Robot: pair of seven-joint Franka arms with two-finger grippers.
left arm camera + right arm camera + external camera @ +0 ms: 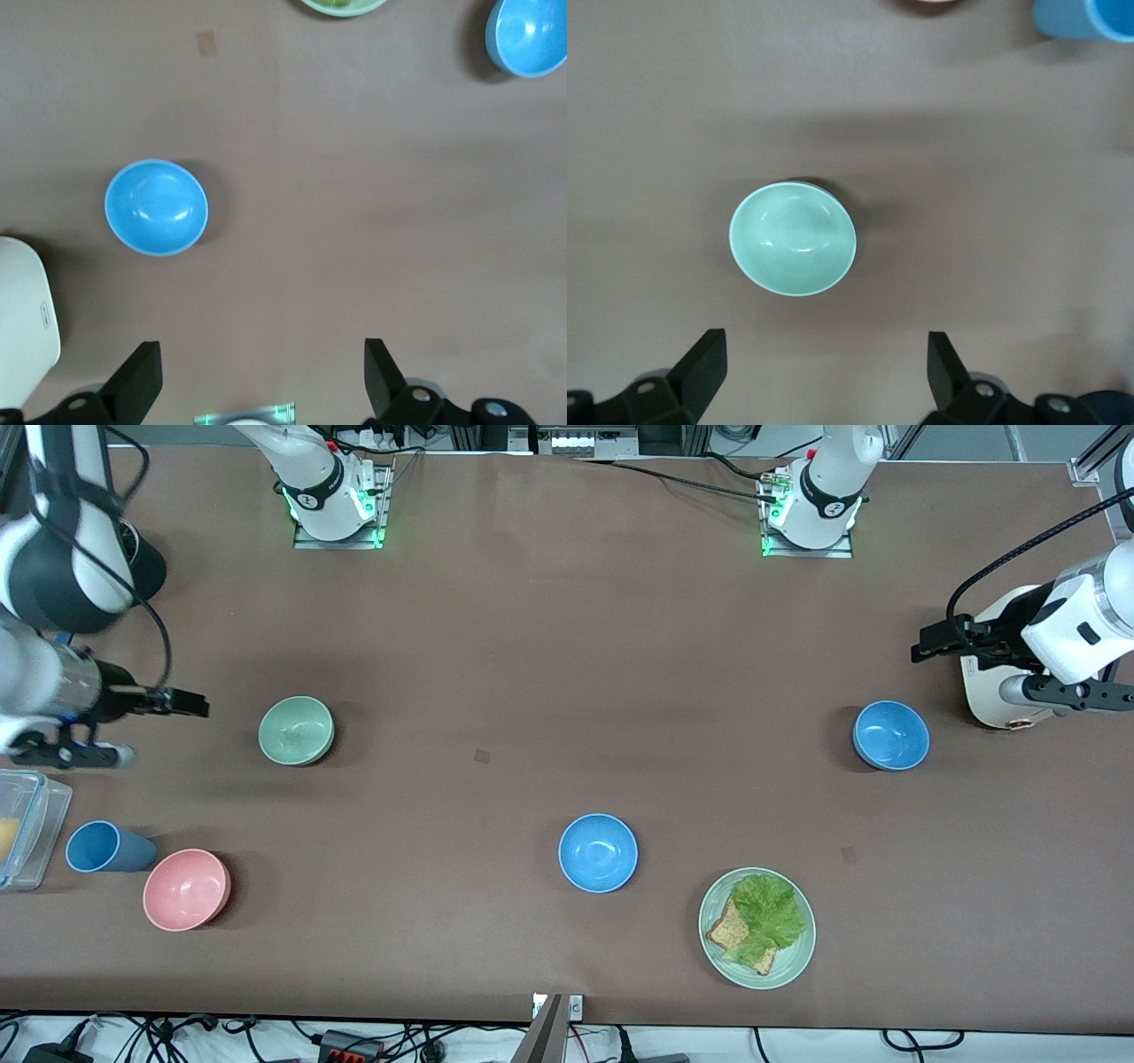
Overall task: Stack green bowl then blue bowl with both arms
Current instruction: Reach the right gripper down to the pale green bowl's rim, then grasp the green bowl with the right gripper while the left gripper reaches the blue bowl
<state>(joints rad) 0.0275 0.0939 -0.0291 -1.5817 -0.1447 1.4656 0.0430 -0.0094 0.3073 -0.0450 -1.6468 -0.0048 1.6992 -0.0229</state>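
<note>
The green bowl stands upright toward the right arm's end of the table; it also shows in the right wrist view. My right gripper is open and empty over the bare table beside it. One blue bowl stands toward the left arm's end. My left gripper is open and empty over the table beside that bowl. A second blue bowl stands mid-table, nearer the front camera.
A green plate with lettuce and bread lies beside the middle blue bowl. A pink bowl, a blue cup and a clear plastic box stand at the right arm's end. A white board lies under the left arm.
</note>
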